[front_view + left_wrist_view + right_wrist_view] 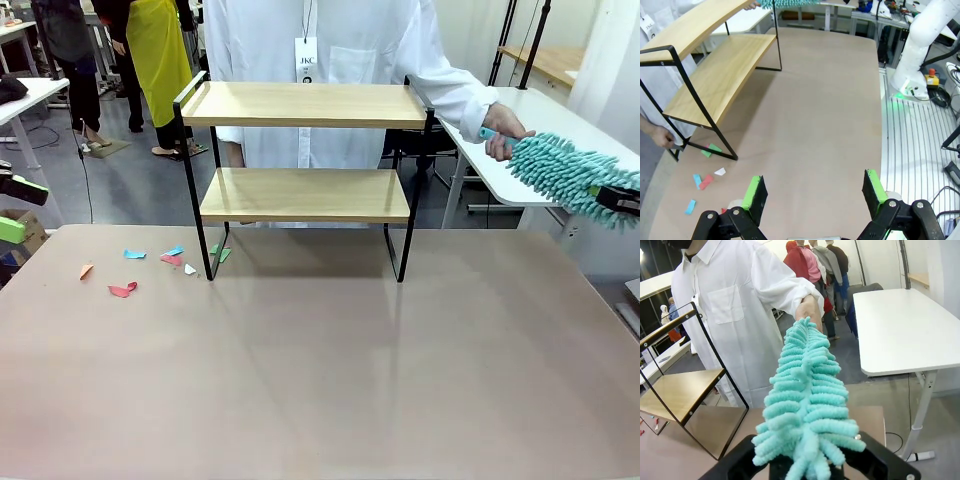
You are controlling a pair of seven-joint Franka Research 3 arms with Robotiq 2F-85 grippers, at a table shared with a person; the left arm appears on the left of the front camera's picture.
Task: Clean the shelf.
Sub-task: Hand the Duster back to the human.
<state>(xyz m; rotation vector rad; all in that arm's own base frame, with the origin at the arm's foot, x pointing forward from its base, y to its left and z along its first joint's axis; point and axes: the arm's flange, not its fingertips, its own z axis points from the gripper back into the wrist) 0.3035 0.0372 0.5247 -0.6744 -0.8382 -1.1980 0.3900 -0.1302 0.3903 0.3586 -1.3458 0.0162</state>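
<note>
Front view, left to right. Left claw sits at the far left edge of the frame, green pads visible; in the left wrist view its jaws stand wide apart over bare worktop, gripping nothing. Paper scraps in pink, blue, orange and green lie on the worktop at left of centre, near the shelf's left foot.

Shelf stands upper centre of the frame, at the far side of the worktop, upright on thin black legs. Both wooden boards look bare. A person in a white coat stands directly behind it.

At the right edge, the right claw is clamped on one end of a teal fluffy duster; the person's hand holds the handle at the other end. The duster is well apart from the shelf, over a white side table.

Handling, as a judgement: the shelf looks stiff and light, with a narrow footprint, so a hard sideways sweep could slide or tip it. Duster pile is soft and yielding; grip belongs on its firm core or handle, not the loose fronds.
</note>
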